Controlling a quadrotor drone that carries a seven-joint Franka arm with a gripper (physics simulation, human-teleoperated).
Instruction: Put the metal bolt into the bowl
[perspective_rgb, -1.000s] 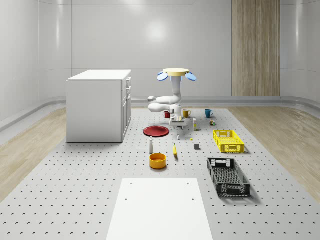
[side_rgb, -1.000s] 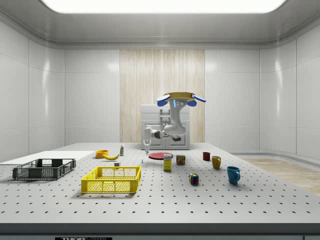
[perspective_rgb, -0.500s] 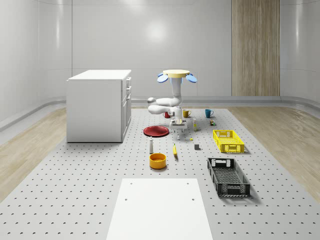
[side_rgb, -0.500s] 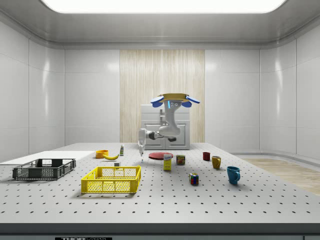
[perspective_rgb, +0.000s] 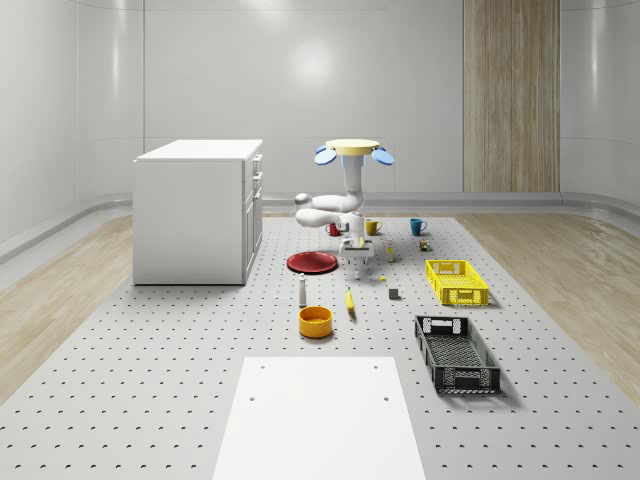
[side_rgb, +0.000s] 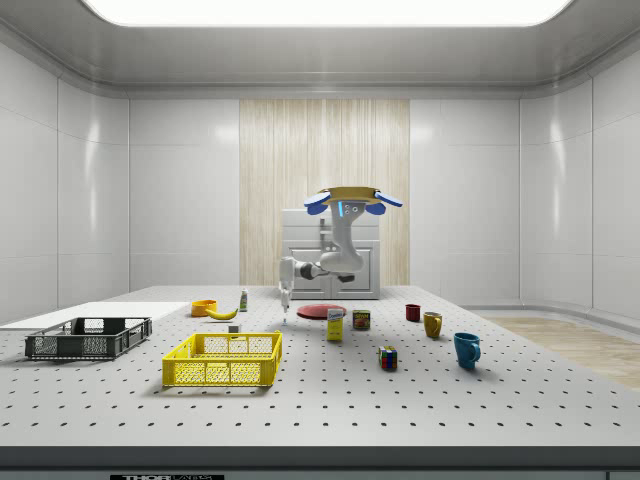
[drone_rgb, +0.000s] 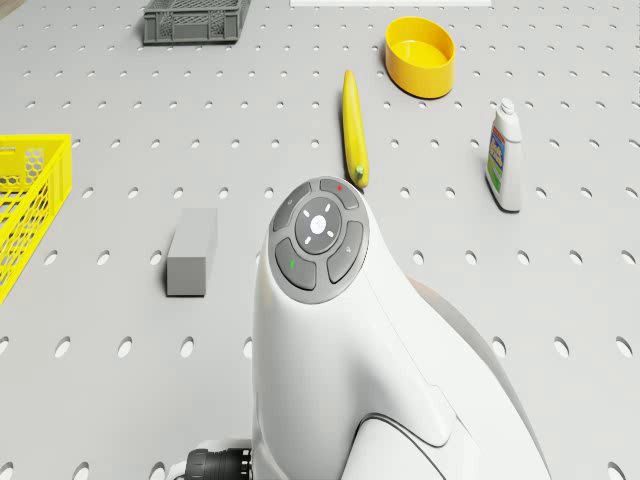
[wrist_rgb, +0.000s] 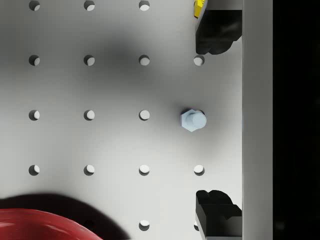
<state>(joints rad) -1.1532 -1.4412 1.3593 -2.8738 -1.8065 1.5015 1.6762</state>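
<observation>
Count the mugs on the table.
3: a red mug, a yellow mug and a blue mug, lined up toward the side view's right. Others may be hidden.

Bright even ceiling light; soft shadows on table (wrist_rgb: 90, 145); sharp renders.

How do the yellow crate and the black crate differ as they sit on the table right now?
Colour: the yellow crate is bright yellow, the black crate dark grey-black. Place: in the whole-scene view the yellow crate sits farther back, near the drone hovering over the table; the black crate lies nearer the camera, past the bowl. Both are open-topped lattice crates, upright.
</observation>
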